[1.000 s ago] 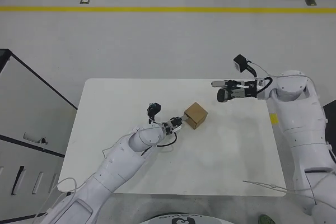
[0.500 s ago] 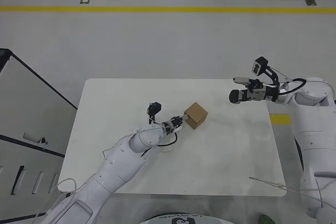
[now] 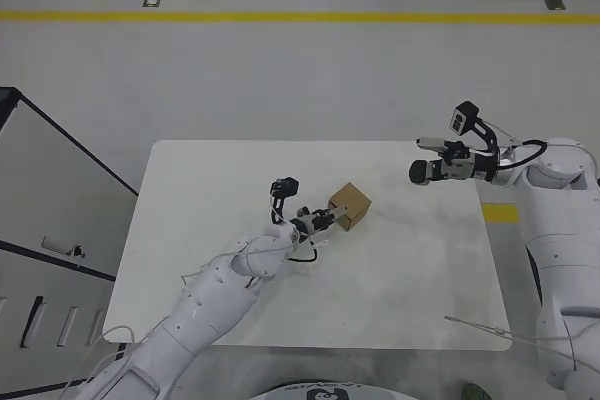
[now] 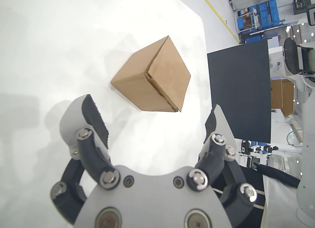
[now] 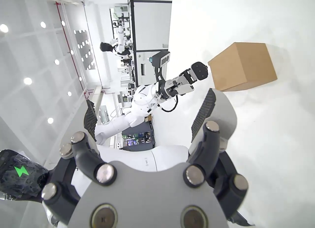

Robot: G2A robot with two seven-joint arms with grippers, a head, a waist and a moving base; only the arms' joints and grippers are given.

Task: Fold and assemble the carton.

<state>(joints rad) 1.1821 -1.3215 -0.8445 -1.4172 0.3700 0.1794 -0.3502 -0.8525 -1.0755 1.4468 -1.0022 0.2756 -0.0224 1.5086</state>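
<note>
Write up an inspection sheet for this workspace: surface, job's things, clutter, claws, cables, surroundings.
Surface: white table, flat, with rounded corners.
Job's things: brown carton mid-table, folded into a box, with a slight gap at the flap seam.
Clutter: nothing seen.
Claws: left claw open, close beside the carton, not gripping it; right claw open and empty above the table's far right part.
Cables: black cable looped at the left wrist; thin wire by the table's near right edge.
Surroundings: cabinet left of the table; yellow floor line beyond.

surface: white table (image 3: 210, 200) | on it: closed brown carton (image 3: 350, 206), near centre
</note>
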